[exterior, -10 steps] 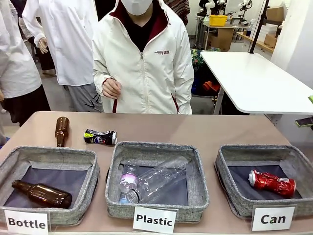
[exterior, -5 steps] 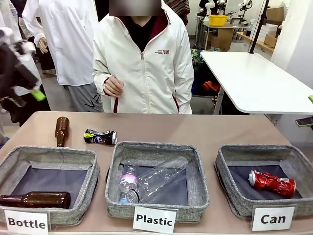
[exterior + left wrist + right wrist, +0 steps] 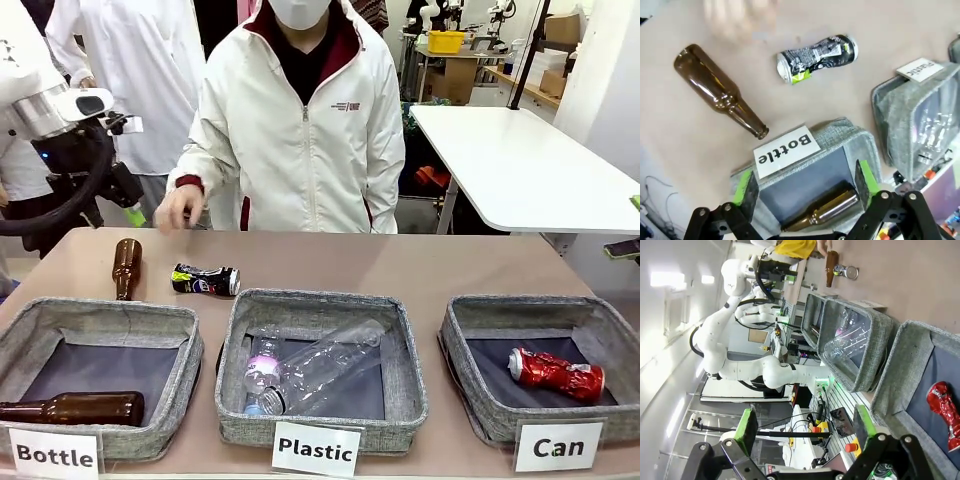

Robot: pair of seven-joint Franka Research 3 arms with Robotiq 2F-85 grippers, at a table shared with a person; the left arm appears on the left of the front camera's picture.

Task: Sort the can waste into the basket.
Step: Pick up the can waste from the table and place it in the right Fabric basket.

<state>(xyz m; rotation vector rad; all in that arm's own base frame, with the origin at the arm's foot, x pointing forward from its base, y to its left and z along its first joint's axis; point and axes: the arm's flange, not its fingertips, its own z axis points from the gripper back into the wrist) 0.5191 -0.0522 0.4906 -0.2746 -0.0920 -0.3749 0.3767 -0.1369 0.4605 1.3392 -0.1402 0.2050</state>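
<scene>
A crushed black can (image 3: 205,280) with yellow-green and white print lies on the bare table behind the baskets; the left wrist view has this black can (image 3: 817,56) well beyond my fingers. A crushed red can (image 3: 556,374) lies inside the grey basket (image 3: 470,322) labelled "Can" at the right. My left gripper (image 3: 128,205) hangs open and empty at the upper left, high above the table's left end. Looking along it, the left gripper (image 3: 805,185) is over the "Bottle" basket. My right gripper (image 3: 804,426) is open and empty, raised at the far right, on the same side as the red can (image 3: 945,412) and its basket (image 3: 907,357).
The person's hand (image 3: 180,207) reaches down near the table's far edge, close to my left gripper. A brown bottle (image 3: 126,266) lies on the table left of the black can. The "Bottle" basket (image 3: 185,345) holds another bottle; the "Plastic" basket (image 3: 405,370) holds clear bottles.
My left arm has swung into view at the upper left. The bottle in the "Bottle" basket settled flat. The person's hand has dropped from the chest toward the table.
</scene>
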